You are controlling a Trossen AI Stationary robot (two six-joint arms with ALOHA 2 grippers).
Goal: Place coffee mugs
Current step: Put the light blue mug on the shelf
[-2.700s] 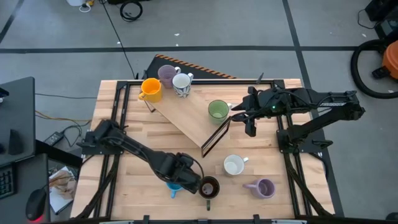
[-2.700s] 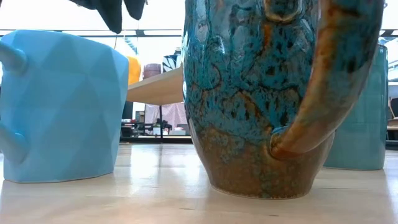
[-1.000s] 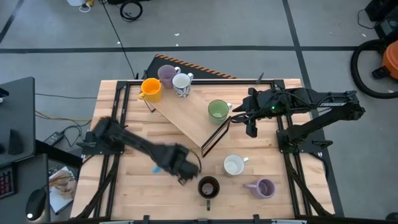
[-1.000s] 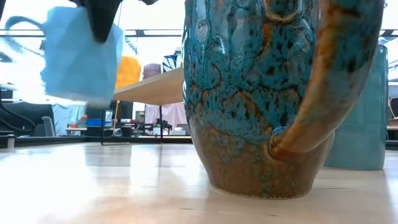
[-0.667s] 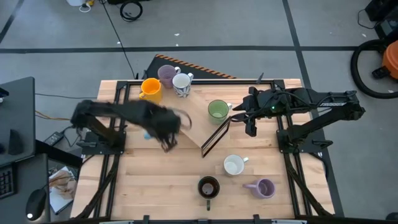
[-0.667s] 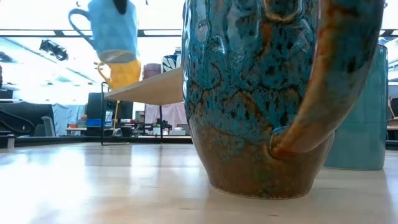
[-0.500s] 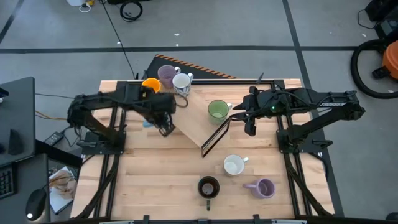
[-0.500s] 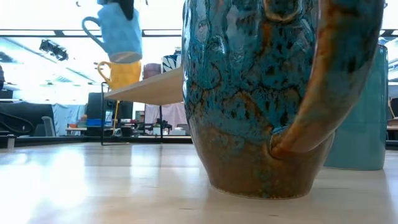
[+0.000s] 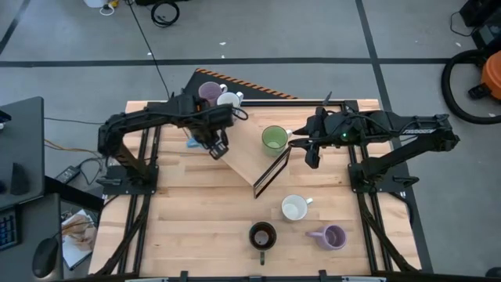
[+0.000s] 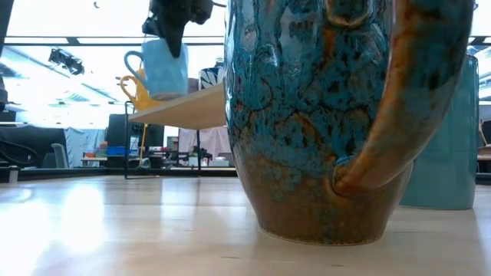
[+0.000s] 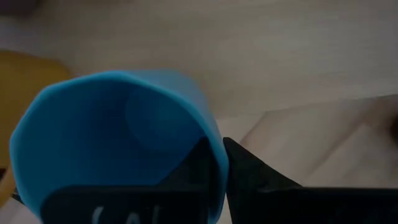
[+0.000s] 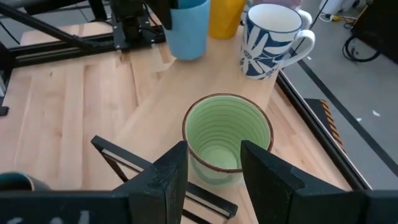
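Left gripper clamped on faceted light-blue ceramic mug, upright, just above raised wooden shelf's far-left end, beside orange mug. Right gripper open, empty.

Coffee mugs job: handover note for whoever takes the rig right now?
Left gripper: shut on the light blue faceted mug, over the raised wooden shelf by the orange mug.
Right gripper: open, hanging over the green ribbed mug on the shelf.
Done: orange, lavender, white blue-leaf and green mugs on the shelf.
Left: set blue down; white, dark brown and second lavender mugs on the table.
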